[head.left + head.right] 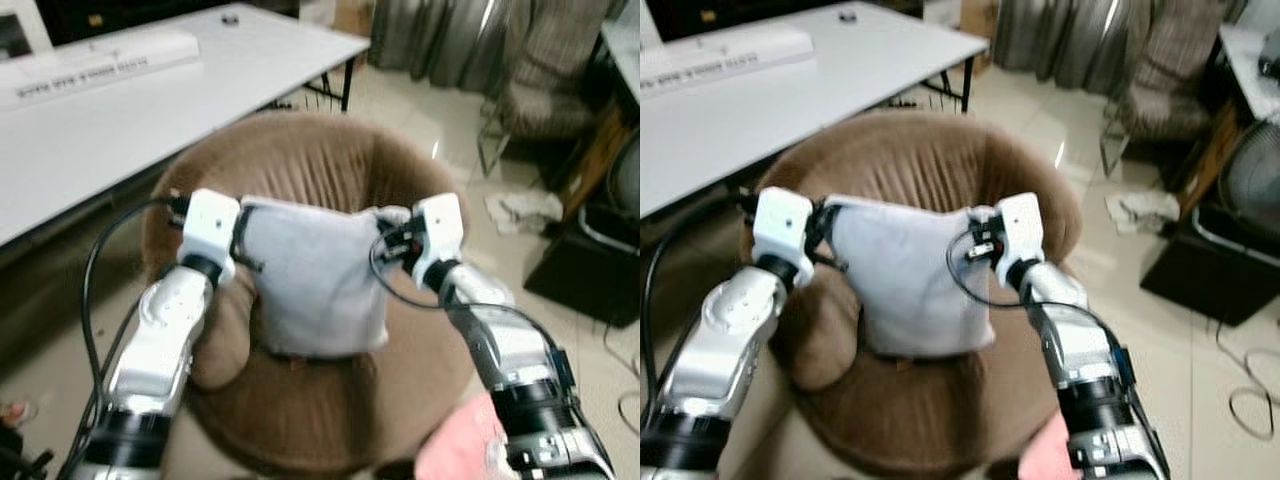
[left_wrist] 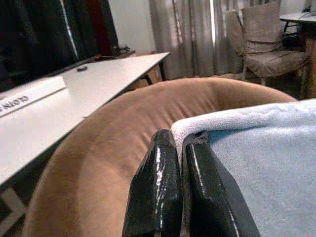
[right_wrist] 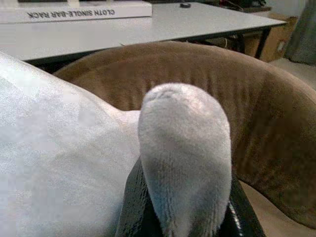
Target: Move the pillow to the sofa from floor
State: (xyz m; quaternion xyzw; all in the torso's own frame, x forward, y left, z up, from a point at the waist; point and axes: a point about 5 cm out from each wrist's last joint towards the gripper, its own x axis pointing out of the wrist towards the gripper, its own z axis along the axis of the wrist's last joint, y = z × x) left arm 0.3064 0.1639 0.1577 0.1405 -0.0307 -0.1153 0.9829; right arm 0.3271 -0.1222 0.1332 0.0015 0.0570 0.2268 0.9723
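A pale grey-blue pillow [image 1: 315, 280] hangs upright over the seat of a round brown sofa chair [image 1: 310, 160]. My left gripper [image 1: 243, 232] is shut on its upper left corner, and in the left wrist view the black fingers [image 2: 168, 192] pinch the pillow's edge [image 2: 212, 123]. At the upper right corner my right gripper [image 1: 390, 235] is shut on the fabric; the right wrist view has that corner [image 3: 185, 153] bulging out between the fingers. The pillow's lower edge is close to the seat cushion; I cannot tell whether it touches.
A white table [image 1: 130, 110] with a long white box [image 1: 95, 65] stands to the left behind the chair. To the right are a second chair [image 1: 550, 80], a crumpled cloth [image 1: 520, 210] on the tiled floor, dark equipment [image 1: 590, 260] and cables.
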